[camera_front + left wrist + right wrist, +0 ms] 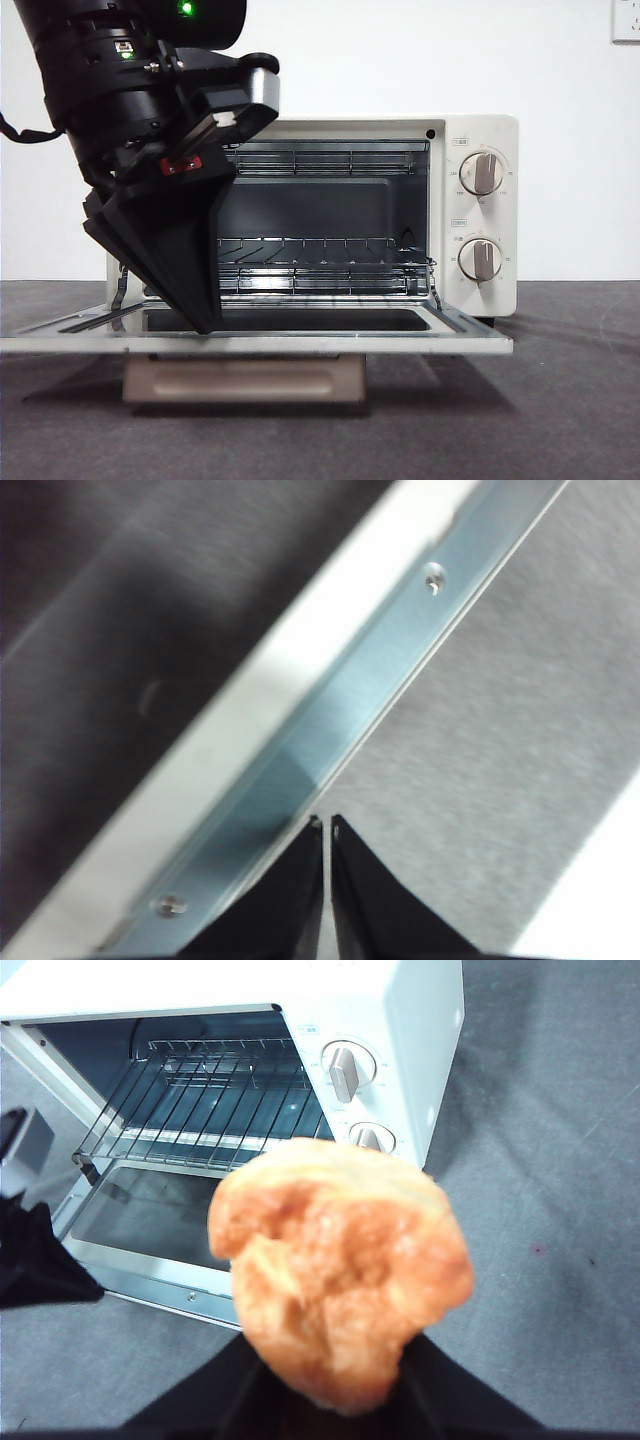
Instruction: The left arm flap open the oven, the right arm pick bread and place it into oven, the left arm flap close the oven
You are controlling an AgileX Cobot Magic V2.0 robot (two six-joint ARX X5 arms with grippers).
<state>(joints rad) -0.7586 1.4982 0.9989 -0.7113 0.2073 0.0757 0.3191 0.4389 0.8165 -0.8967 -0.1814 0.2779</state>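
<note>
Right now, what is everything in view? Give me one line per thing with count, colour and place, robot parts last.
oven: one, cream-white, standing on the table, door folded down flat toward the camera.
knobs: two, beige, one above the other on the oven's control panel.
wire rack: one, metal, inside the oven with nothing on it.
bread: one, golden-brown, held above the table in front of the open oven.
table: one, dark grey, under everything.
left gripper: one, black, jaws together, tips down at the open door's edge.
right gripper: one, black, holding the bread.
</note>
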